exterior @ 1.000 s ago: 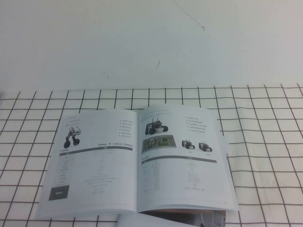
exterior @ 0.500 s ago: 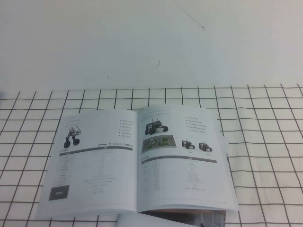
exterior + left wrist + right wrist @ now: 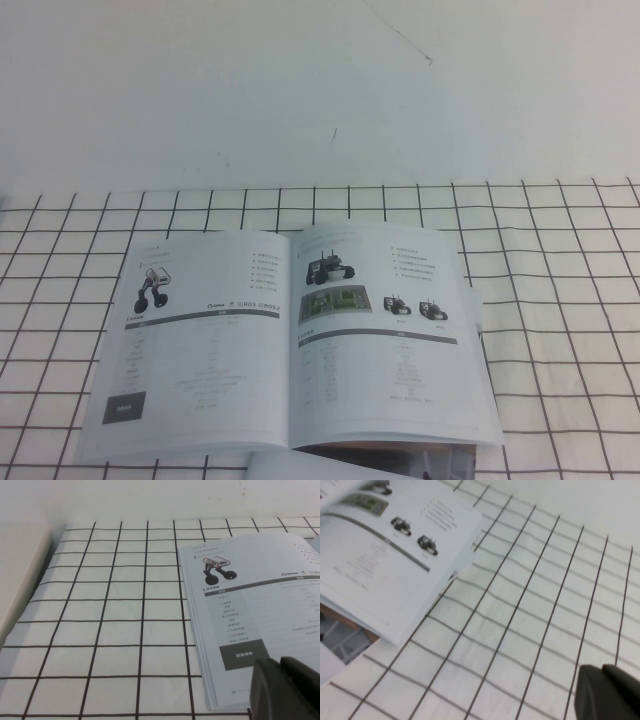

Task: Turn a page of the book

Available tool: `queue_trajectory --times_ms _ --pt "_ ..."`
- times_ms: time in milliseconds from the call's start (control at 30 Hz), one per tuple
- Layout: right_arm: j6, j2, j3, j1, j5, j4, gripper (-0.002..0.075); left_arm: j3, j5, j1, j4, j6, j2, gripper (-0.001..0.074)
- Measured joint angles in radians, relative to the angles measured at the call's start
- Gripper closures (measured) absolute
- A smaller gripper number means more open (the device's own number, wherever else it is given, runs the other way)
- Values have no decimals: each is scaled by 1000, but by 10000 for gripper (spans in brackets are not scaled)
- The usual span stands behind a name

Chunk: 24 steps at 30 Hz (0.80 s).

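Flat on the grid-patterned tabletop [image 3: 560, 300], the book [image 3: 290, 340] lies open, its right-hand page [image 3: 385, 340] resting level. Off the book's left near corner hovers the left gripper [image 3: 286, 690], its jaws shut on nothing. Well right of the book over bare grid, the right gripper [image 3: 609, 692] has its jaws closed on nothing.

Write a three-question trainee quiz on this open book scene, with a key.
1. True or false: the book lies open on the checked cloth.
2. Which tool shows above the book's left-hand page, left or right?
3. Fill in: the page with three small vehicle photos is ____ lifted.

Key
1. True.
2. Left; the right tool is shut and hangs over bare cloth beside the book.
3. Not yet.
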Motion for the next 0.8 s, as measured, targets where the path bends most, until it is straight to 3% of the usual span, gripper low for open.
queue_trajectory --times_ms 100,267,433,600,800 --pt "-42 -37 70 -37 -153 -18 727 0 0 0 2 0 0 736" --pt "-143 -174 187 -216 -370 31 727 0 0 0 2 0 0 736" --pt "-195 -264 281 -410 -387 86 727 0 0 0 2 0 0 736" --pt "-318 -286 380 -599 -412 254 728 0 0 0 2 0 0 736" --pt "-363 -288 387 -647 -333 341 728 0 0 0 2 0 0 736"
